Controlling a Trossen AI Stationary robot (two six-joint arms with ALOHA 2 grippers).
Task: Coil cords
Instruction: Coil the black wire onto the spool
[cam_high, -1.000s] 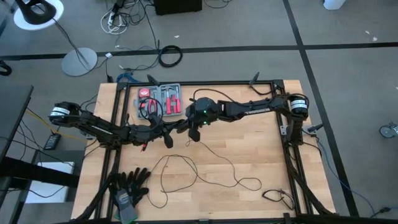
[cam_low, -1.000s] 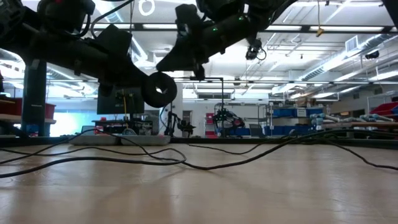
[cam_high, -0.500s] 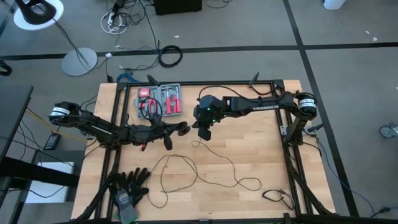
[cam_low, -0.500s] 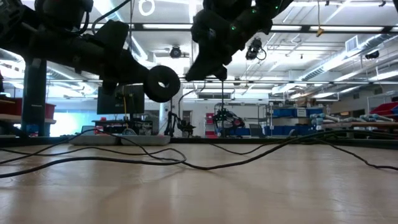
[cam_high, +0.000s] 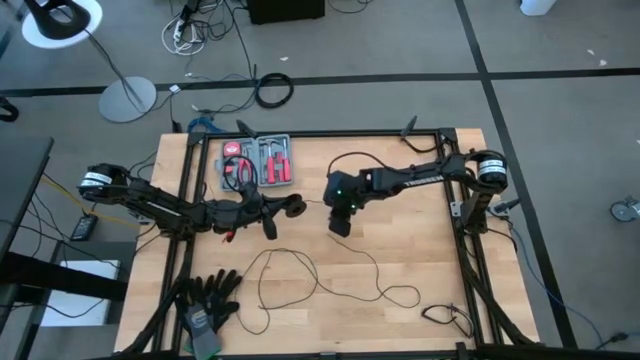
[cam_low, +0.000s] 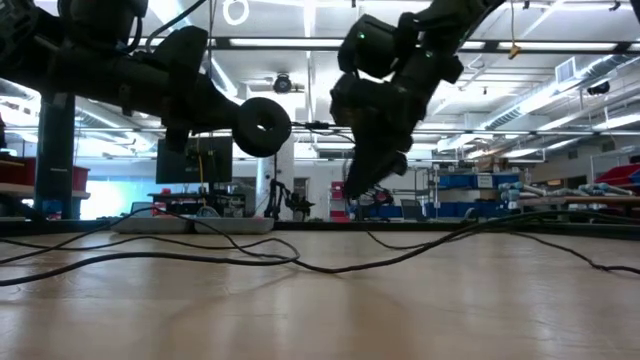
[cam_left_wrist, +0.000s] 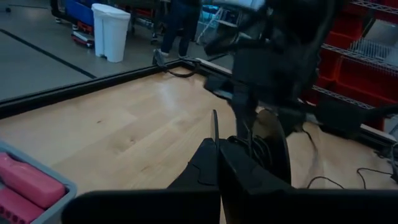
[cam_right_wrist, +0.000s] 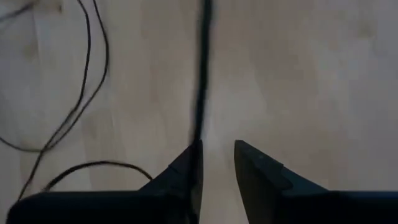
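The cord is a thin black wire; its loops lie slack on the wooden table toward the near edge. Its round black disc hangs above the table at mid-left, at the tip of my left gripper, which is shut. A strand runs level from the disc toward my right gripper. That gripper stands just right of the disc, tipped steeply down over the table, fingers open. A blurred stretch of cord runs up to one of its fingers. My left gripper is shut on the cord at its disc end. The fingers lie about level and point toward the table's right. The disc stands on edge beside the fingertips, clear of the table. The fingers hide whether wire or disc rim is pinched. My right gripper's finger has the cord beside it; I cannot tell whether they touch.
A grey tray with red tools sits at the far left of the table. Black gloves lie at the near left corner. A short black cable with a plug lies near the right corner. Bare wood shows at the far right.
My right gripper has drawn away from the left gripper, going toward the table's right and near edges and down, and has tipped from a gentler slant to steeply downward. The disc stays held at the left gripper, and the loops on the table keep their place.
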